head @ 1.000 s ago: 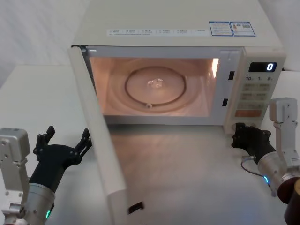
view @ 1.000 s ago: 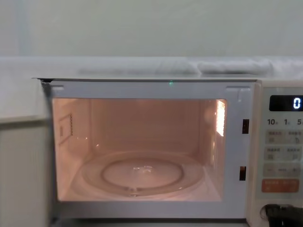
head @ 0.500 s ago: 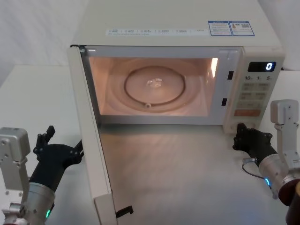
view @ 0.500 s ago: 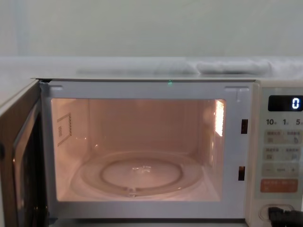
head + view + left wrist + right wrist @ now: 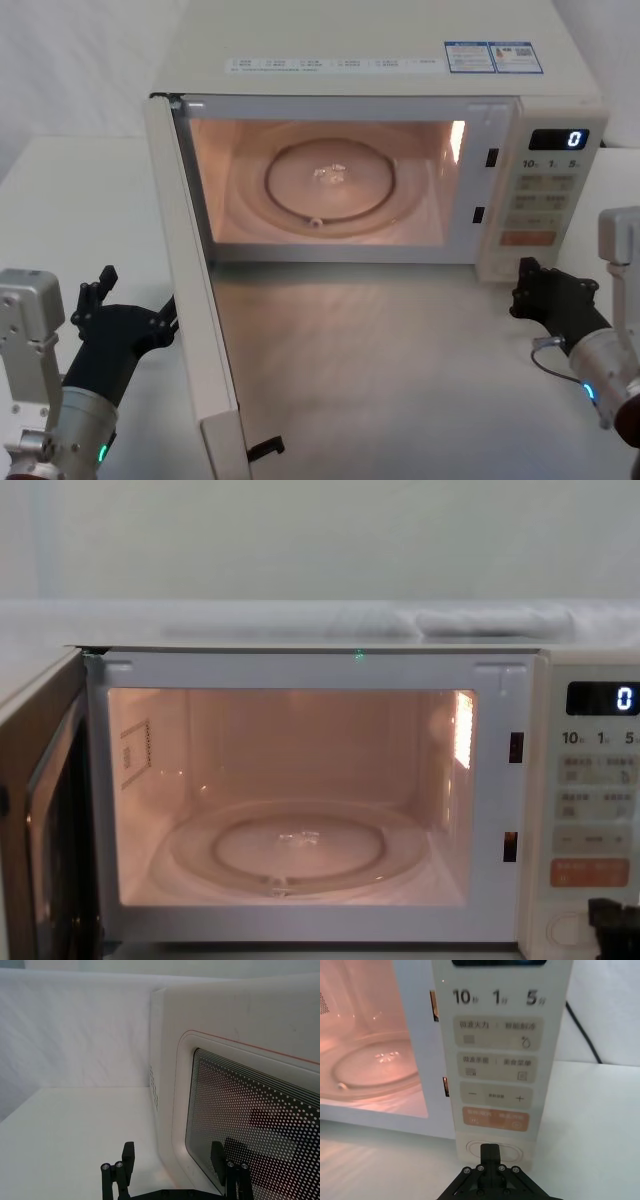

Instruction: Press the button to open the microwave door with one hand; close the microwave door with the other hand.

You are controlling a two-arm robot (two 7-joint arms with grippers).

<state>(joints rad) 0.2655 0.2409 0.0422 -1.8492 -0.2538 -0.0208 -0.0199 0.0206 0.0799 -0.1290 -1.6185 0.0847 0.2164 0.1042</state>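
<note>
Wide cream-white microwave door with dotted dark window and thin pink outline, swung fully out at the oven's left, cavity lit. Oval cream button lowest on the control panel. Right gripper, jaws pressed together, now drawn back farther from that button than half a second ago. Left gripper, jaws spread, just beside the door's smooth outer face, above the white counter
</note>
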